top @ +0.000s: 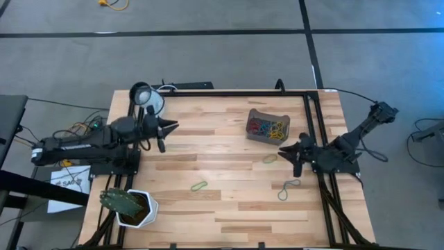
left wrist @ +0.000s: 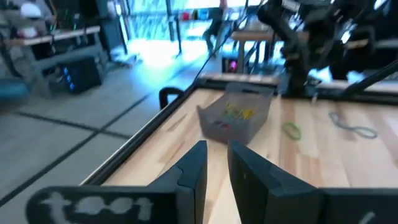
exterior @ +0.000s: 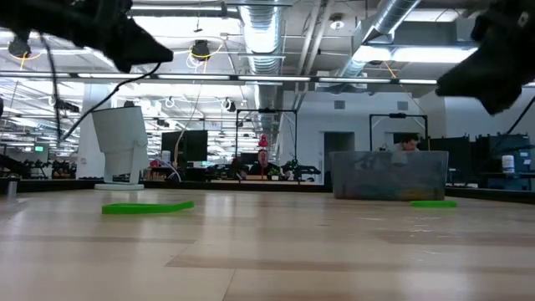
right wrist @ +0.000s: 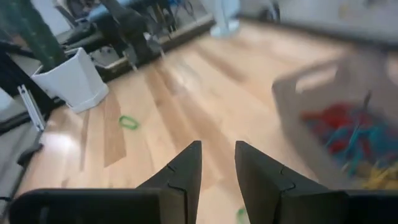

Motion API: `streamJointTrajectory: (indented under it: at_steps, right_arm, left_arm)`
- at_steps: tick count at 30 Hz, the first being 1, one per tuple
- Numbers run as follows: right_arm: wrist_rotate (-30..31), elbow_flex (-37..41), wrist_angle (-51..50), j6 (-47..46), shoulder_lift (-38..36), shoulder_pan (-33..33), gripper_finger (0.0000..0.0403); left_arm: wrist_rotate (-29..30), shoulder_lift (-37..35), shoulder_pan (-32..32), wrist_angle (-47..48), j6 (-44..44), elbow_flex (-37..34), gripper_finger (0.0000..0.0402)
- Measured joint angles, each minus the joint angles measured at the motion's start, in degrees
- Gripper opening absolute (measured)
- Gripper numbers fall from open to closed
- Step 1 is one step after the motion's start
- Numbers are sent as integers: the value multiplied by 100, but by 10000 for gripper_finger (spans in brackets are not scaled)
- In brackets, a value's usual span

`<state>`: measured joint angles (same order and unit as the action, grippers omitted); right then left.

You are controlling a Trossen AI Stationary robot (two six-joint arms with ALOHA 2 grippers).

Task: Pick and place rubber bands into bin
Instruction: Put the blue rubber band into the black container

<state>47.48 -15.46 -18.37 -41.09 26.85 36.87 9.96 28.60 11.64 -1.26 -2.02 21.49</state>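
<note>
The bin (top: pixel 267 128) is a small dark tray on the table's far right part, with red, blue and yellow rubber bands (top: pixel 268 127) lying in it. It also shows as bin (right wrist: pixel 348 118) and bin (left wrist: pixel 236 115). Loose on the wood lie a green band (top: pixel 269 159), another green band (top: pixel 199 185) and a grey band (top: pixel 288 187). My right gripper (top: pixel 283 148) hovers just near of the bin, pointing left, narrowly open and empty (right wrist: pixel 217 155). My left gripper (top: pixel 175 126) waits at the table's left, pointing right, narrowly open and empty (left wrist: pixel 216 155).
A white lamp (top: pixel 147 97) stands at the far left corner, and a white pot with a green plant (top: pixel 132 207) at the near left corner. A black frame (top: pixel 312 118) runs along the far and right edges. Bare wood lies between the arms.
</note>
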Motion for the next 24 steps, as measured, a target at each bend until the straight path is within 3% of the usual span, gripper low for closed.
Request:
streamJointTrajectory:
  at_steps: [4,9,14,20,24]
  right_arm:
    - [-756,0,632,-393,815,-474,92]
    - [-1478,-263,1171,-391,1950,-1062,92]
    - [-2840,-1071,381,-648,2968,-1383,92]
    - [-4572,-2217,-1300,-799,3945,-1315,92]
    - [-5129,-2595,-2243,-1330,4532,-1172,92]
  left_arm:
    - [-180,-392,4,-716,2,-618,55]
    - [46,-544,4,-969,238,-683,55]
    - [128,-540,7,-951,323,-683,54]
    - [102,-536,7,-813,323,-683,54]
    - [101,-535,7,-811,325,-683,54]
